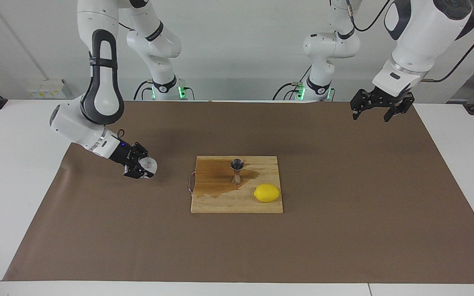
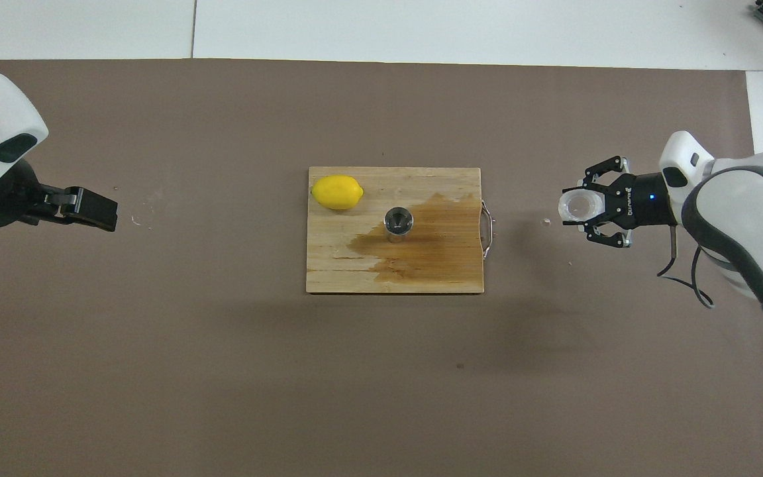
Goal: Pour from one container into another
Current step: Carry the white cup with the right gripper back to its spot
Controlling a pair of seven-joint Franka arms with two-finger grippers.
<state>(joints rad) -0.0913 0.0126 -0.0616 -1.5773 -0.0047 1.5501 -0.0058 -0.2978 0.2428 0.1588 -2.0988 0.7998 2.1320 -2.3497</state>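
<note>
Plastic cup [image 1: 150,165] sits clamped in the right gripper [image 1: 141,167], whose fingers are closed on its crinkled sides. In the overhead view the cup [image 2: 577,206] shows its round open mouth, so it is roughly upright there, though in the facing view it looks tipped a little toward the cutting board. The right gripper [image 2: 592,211] hangs low over the bare brown mat [image 1: 344,230], toward the right arm's end of the table and well apart from the cutting board [image 1: 237,203]. Whether the cup touches the mat cannot be told.

The steel jigger [image 1: 237,170] stands upright on the cutting board, on the half nearer to the robots, with its open cone facing up. From above, the jigger [image 2: 398,221] shows a dark round mouth. It stands at the edge of a dark wet stain [image 2: 438,242] that spreads over the board toward the right arm's end and reaches the board's metal handle [image 2: 487,228]. A yellow lemon [image 1: 267,193] lies on the same board, farther from the robots than the jigger and toward the left arm's end, apart from the jigger and clear of the stain. Seen from above, the lemon [image 2: 337,192] rests near a corner of the board [image 2: 335,271].

The left gripper [image 1: 382,107] waits in the air over the mat at the left arm's end of the table, its jaws spread wide and holding nothing. In the overhead view it [image 2: 93,209] points toward the middle of the table.
</note>
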